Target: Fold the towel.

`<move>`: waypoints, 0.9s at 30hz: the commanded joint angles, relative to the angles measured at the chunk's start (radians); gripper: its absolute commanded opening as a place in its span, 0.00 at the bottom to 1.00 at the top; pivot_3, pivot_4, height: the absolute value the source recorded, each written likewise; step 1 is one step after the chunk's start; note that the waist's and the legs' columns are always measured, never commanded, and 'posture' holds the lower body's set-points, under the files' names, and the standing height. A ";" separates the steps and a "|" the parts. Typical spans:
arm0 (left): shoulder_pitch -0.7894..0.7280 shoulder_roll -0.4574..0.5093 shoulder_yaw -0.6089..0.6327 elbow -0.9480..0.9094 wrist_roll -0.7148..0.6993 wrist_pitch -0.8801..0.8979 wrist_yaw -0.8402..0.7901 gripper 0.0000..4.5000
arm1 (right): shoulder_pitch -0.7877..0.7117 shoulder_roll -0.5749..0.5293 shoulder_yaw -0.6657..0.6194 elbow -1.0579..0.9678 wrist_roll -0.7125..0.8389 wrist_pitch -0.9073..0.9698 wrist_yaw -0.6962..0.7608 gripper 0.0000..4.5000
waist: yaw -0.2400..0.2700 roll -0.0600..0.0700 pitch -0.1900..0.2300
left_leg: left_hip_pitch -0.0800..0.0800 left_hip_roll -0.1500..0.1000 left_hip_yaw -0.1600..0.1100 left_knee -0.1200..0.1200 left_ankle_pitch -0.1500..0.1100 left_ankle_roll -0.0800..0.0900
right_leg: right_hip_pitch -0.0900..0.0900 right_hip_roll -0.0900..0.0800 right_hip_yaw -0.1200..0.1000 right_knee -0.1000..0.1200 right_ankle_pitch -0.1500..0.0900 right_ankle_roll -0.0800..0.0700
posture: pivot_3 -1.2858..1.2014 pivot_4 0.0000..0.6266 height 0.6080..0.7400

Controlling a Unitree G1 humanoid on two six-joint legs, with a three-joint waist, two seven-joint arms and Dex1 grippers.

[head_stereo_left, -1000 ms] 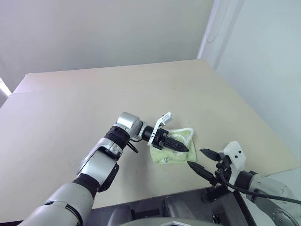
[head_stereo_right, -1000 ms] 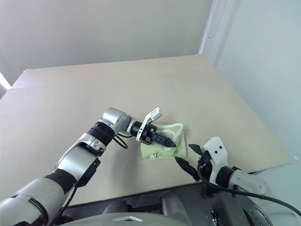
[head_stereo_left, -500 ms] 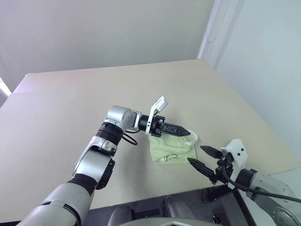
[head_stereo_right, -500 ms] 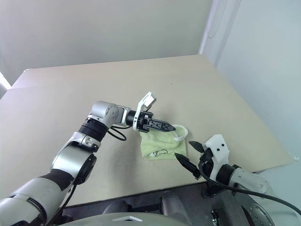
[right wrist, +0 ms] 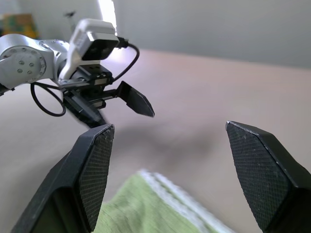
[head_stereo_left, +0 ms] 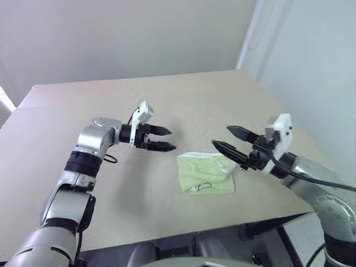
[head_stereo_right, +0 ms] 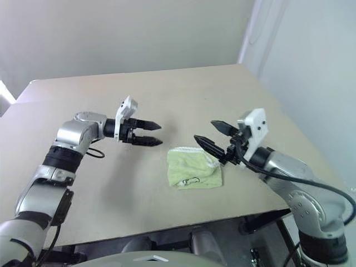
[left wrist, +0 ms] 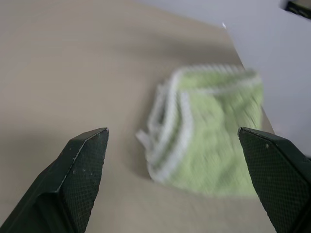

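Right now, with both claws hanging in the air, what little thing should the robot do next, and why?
Probably bringing both grippers back down to the towel. The towel already lies folded into a small square on the table, and the left gripper and right gripper are both open, empty and clear of it. A last pat to flatten it might help.

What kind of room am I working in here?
Probably a bare test or lab room: one plain beige table, blank pale walls, and a single folded green towel as the only item.
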State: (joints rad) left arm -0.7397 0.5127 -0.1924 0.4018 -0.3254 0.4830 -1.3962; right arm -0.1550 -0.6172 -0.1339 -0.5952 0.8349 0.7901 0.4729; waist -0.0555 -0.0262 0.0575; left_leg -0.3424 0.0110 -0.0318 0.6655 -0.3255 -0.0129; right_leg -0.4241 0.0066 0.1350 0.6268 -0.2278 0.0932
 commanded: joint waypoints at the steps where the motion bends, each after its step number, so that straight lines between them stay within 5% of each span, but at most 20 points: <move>1: 0.031 -0.001 -0.012 -0.115 0.018 -0.096 -0.003 1.00 | -0.060 -0.017 0.123 0.066 -0.106 -0.005 0.035 0.86 | 0.009 0.000 0.000 | 0.000 0.000 0.001 0.000 0.000 0.000 | 0.000 0.000 0.000 0.000 0.000 0.000 | 0.52 0.00 1.00; 12: 0.093 -0.218 -0.046 -0.085 0.089 -0.195 0.250 1.00 | 0.024 0.008 0.209 0.151 -0.214 -0.016 0.100 0.86 | 0.010 0.000 -0.001 | 0.002 0.000 0.001 0.002 0.000 0.000 | 0.001 0.001 0.000 0.002 0.000 0.001 | 0.52 0.00 1.00; 27: 0.093 -0.211 -0.133 0.044 0.144 -0.371 0.076 1.00 | 0.126 0.045 0.225 0.199 -0.349 -0.035 0.050 0.86 | 0.009 0.000 -0.001 | 0.004 0.000 0.000 0.002 0.000 0.000 | 0.002 0.002 0.000 0.003 0.000 0.000 | 0.52 0.00 1.00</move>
State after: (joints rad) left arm -0.6125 0.2951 -0.3295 0.4360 -0.1844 0.1581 -1.2826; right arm -0.0323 -0.5759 0.0926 -0.3982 0.5074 0.7709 0.5297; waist -0.0468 -0.0260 0.0566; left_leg -0.3388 0.0108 -0.0314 0.6673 -0.3254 -0.0126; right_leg -0.4221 0.0085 0.1354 0.6295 -0.2274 0.0934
